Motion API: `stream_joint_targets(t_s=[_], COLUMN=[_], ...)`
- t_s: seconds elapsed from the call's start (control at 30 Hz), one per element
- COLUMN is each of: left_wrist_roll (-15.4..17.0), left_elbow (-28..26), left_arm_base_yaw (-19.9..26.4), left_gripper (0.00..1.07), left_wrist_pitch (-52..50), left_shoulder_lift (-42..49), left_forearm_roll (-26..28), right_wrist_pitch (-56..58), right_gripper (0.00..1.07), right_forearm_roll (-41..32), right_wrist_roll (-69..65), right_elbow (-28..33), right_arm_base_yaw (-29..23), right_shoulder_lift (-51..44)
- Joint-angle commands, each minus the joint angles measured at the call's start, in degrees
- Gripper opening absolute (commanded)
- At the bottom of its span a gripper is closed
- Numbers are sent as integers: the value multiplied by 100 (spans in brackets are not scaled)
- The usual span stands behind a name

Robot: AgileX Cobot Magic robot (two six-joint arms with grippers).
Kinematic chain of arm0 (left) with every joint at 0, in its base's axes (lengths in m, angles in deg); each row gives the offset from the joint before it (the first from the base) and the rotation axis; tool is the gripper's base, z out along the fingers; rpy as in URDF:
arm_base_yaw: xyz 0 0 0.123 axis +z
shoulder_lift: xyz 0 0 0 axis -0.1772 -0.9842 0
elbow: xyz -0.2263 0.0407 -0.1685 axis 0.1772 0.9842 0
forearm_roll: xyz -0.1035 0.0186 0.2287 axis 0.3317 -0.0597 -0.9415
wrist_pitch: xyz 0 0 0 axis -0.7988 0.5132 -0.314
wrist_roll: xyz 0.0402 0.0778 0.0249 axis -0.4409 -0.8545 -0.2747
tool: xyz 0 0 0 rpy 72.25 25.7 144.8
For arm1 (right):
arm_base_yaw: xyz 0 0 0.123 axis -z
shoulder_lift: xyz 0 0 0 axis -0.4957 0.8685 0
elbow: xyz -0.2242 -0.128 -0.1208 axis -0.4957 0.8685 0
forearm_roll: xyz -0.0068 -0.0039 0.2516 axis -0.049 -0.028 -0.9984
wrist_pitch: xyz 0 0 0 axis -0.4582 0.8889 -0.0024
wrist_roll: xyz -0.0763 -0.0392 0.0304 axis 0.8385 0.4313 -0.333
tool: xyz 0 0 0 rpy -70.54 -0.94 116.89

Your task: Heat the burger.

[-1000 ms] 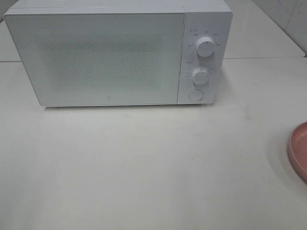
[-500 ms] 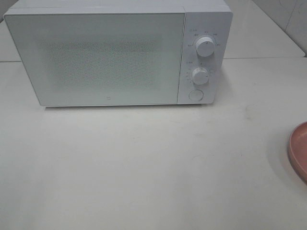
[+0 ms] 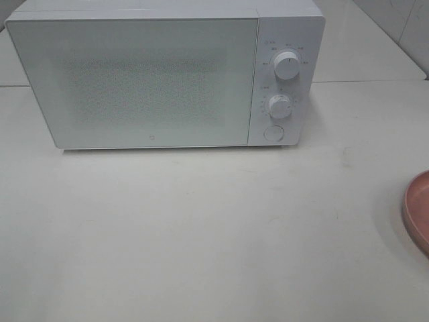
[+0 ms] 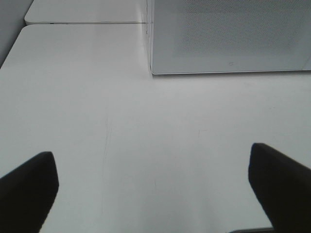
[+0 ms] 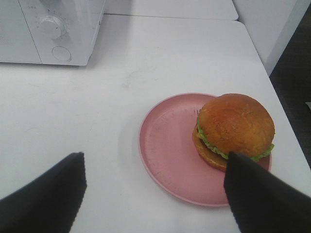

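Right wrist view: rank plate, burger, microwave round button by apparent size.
1. Pink plate, largest.
2. Burger, sitting on the plate.
3. Round button on the microwave, smallest, though it lies farther from the camera, so true size is unsure.

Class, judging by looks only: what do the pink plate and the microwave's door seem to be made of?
Pink plate: probably matte plastic or melamine, with an even colour and dull sheen; glazed ceramic is possible. Microwave door: seemingly smooth white glass or plastic over a fine dotted mesh screen.
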Motion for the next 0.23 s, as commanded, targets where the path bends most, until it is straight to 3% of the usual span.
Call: stream_joint_targets(t_s=[0.03,0.23], left_wrist_roll=[29,29], left_elbow=[23,23], left_arm_base_yaw=[17,17], left_gripper=[100,100], left_wrist_pitch=[11,11], left_shoulder_lift=[138,138], left_forearm_roll=[29,29], right_wrist_pitch=[-74,-74], right_gripper=[76,76], right_forearm_roll=[34,34], right_wrist_roll=[-23,-23], right_elbow=[11,11], right_arm_base_yaw=[57,57], right_shoulder_lift=[-183,-183])
